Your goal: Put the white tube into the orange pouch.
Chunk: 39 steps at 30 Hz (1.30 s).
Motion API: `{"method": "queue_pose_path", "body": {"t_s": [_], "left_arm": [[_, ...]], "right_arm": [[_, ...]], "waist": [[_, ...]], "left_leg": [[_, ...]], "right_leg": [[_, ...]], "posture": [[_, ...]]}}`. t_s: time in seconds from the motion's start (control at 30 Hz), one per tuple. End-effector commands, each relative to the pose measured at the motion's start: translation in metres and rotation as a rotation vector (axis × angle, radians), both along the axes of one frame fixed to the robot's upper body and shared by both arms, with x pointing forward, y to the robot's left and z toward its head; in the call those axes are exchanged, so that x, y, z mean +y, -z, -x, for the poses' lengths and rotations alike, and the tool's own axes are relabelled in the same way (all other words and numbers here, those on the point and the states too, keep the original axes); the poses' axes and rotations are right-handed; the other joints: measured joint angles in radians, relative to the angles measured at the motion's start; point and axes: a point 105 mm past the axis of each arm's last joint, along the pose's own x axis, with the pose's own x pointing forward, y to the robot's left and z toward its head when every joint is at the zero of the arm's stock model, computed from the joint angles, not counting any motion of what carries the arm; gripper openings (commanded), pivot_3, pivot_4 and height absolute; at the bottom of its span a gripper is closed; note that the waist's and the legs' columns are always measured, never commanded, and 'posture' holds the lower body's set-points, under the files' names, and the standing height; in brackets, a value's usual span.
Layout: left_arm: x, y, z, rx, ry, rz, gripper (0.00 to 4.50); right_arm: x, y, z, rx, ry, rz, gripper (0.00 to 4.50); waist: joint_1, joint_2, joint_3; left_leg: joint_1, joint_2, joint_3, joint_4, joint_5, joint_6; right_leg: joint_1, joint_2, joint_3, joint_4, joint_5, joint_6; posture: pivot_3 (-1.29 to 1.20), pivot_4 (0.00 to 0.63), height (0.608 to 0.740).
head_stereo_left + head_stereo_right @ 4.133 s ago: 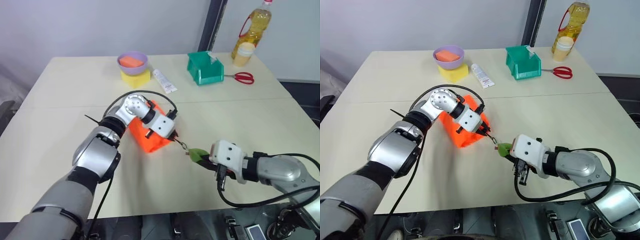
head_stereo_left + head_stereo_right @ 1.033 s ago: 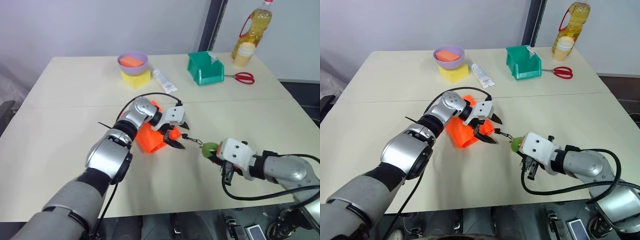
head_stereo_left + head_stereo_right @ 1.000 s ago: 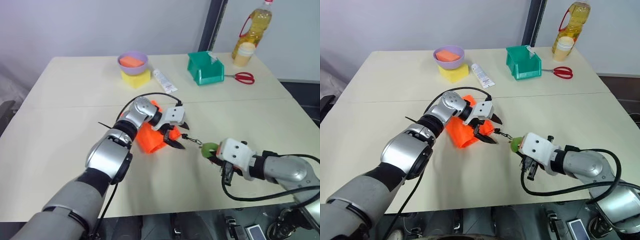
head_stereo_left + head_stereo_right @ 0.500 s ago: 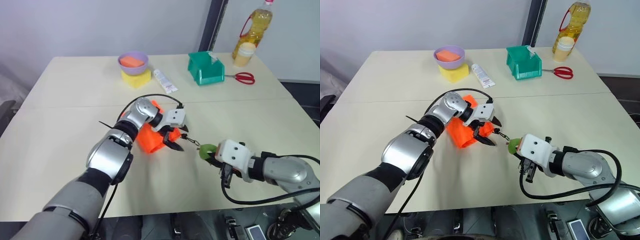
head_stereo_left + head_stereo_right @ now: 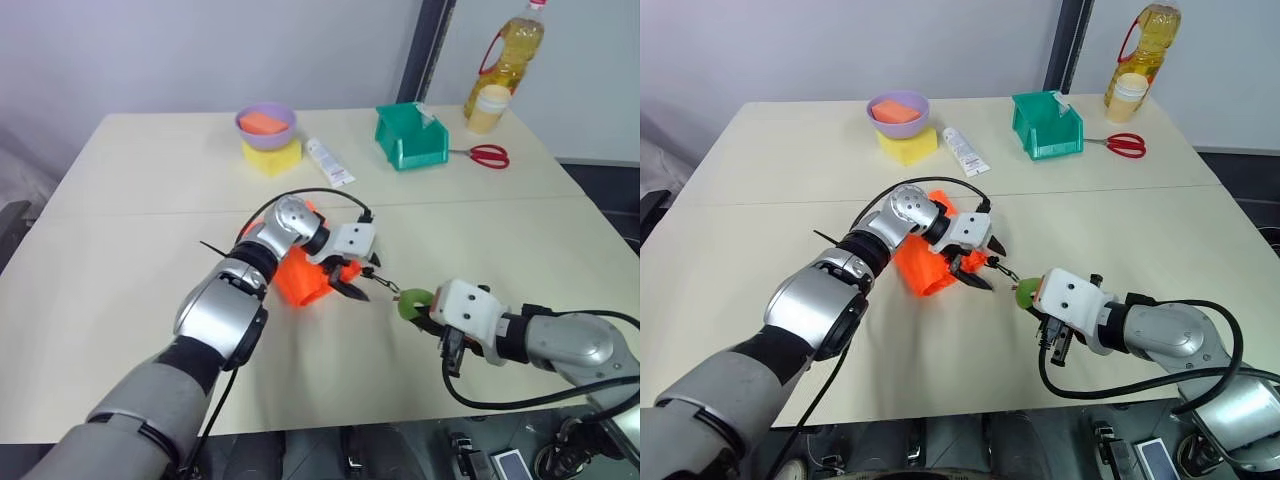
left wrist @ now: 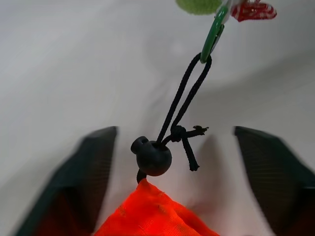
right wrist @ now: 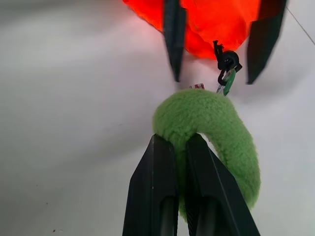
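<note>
The orange pouch [image 5: 308, 277] lay on the counter [image 5: 130, 230], partly under the left gripper [image 5: 350, 283]. Its long axis ran from the far left to the near right, and its gathered mouth pointed right, toward the other arm. The left fingers [image 5: 975, 281] stood apart, one on each side of the mouth of the pouch; they did not pinch the fabric, and the dark toggle [image 6: 151, 155] sat between them. From the toggle a black cord [image 6: 183, 101] ran away from these fingers, through a small green clip [image 6: 214, 33], to a fuzzy green ring [image 7: 216, 132].

The right gripper [image 5: 440, 325] was to the right of the pouch, well apart from it. Its fingers [image 7: 158, 189] were closed narrow on the near side of the green ring, so the ring stood up in front of them.

Far behind the left fingers were a purple bowl [image 5: 265, 125] on a yellow block [image 5: 271, 156] and a flat white squeeze tube [image 5: 328, 162]. Far behind the right fingers were a green bin [image 5: 410, 137], red scissors [image 5: 485, 155] and an oil bottle [image 5: 505, 62].
</note>
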Motion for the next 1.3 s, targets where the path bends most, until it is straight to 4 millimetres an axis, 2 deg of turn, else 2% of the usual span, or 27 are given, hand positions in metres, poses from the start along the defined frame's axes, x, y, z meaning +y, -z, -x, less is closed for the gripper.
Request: {"method": "queue_pose_path", "body": {"t_s": [0.03,0.07,0.13,0.43,0.57,0.63,0.7,0.83,1.13,1.3], "left_arm": [[-0.003,-0.010,-0.002,-0.035,0.013,0.017,1.62],[-0.003,-0.010,-0.002,-0.036,0.013,0.018,0.99],[-0.002,-0.010,-0.003,-0.037,0.007,0.016,0.19],[0.006,-0.007,-0.010,-0.064,-0.045,-0.002,0.21],[0.011,-0.008,-0.010,-0.008,-0.060,0.013,0.21],[0.012,-0.009,-0.009,0.014,-0.062,0.021,1.26],[0.013,-0.011,-0.010,0.014,-0.067,0.045,2.05],[0.018,-0.015,-0.014,-0.031,-0.083,0.091,4.03],[0.025,-0.021,-0.023,-0.079,-0.172,0.234,4.03],[0.026,-0.021,-0.021,-0.070,-0.180,0.282,4.03]], "right_arm": [[0.005,-0.007,0.003,-0.033,-0.022,0.001,0.00],[0.005,-0.007,0.003,-0.032,-0.022,0.001,0.00],[0.005,-0.007,0.003,-0.031,-0.022,0.001,0.00],[-0.001,-0.006,-0.002,-0.043,0.007,0.013,0.00],[-0.008,-0.006,-0.006,-0.058,0.031,0.030,0.00],[-0.008,-0.006,-0.007,-0.060,0.028,0.029,0.00],[-0.007,-0.007,-0.008,-0.067,0.026,0.023,0.00],[-0.003,-0.012,-0.015,-0.095,0.050,-0.042,0.00],[-0.001,-0.014,-0.016,-0.078,0.088,-0.188,0.00],[-0.026,-0.008,-0.021,-0.073,0.196,-0.135,0.00]], "waist": [[0.000,0.000,0.000],[0.000,0.000,0.000],[0.000,0.000,0.000],[0.000,0.000,0.000],[0.000,0.000,0.000],[0.000,0.000,0.000],[-0.002,0.000,0.000],[0.000,0.000,0.000],[0.001,0.000,0.000],[0.002,0.000,0.000]], "left_leg": [[0.000,0.000,0.000,0.000,0.000,0.000],[0.000,0.000,0.000,0.000,0.000,0.000],[0.000,0.000,0.000,0.000,0.000,0.000],[0.000,0.000,0.000,0.000,0.000,0.000],[0.000,0.000,0.000,0.000,0.000,0.000],[0.000,0.000,0.000,0.000,0.000,0.000],[0.000,0.000,0.000,0.000,0.000,0.000],[0.000,0.000,0.000,0.000,0.000,0.000],[0.000,0.000,0.000,0.000,0.000,0.000],[0.000,0.000,0.000,0.000,0.000,0.000]], "right_leg": [[0.000,0.000,0.000,0.000,0.000,0.000],[0.000,0.000,0.000,0.000,0.000,0.000],[0.000,0.000,0.000,0.000,0.000,0.000],[0.000,0.000,0.000,0.000,0.000,0.000],[0.000,0.000,0.000,0.000,0.000,0.000],[0.000,0.000,0.000,0.000,0.000,0.000],[0.000,0.000,0.000,0.000,0.000,0.000],[0.000,0.000,0.000,0.000,0.000,0.000],[0.000,0.000,0.000,0.000,0.000,0.000],[0.000,0.000,0.000,0.000,0.000,0.000]], "posture": [[0.00,0.150,0.731],[0.00,0.150,0.731],[0.00,0.150,0.731],[0.00,0.150,0.731],[0.00,0.150,0.731],[0.00,0.150,0.731],[0.00,0.150,0.731],[0.00,0.150,0.731],[0.00,0.150,0.731],[0.00,0.150,0.731]]}}
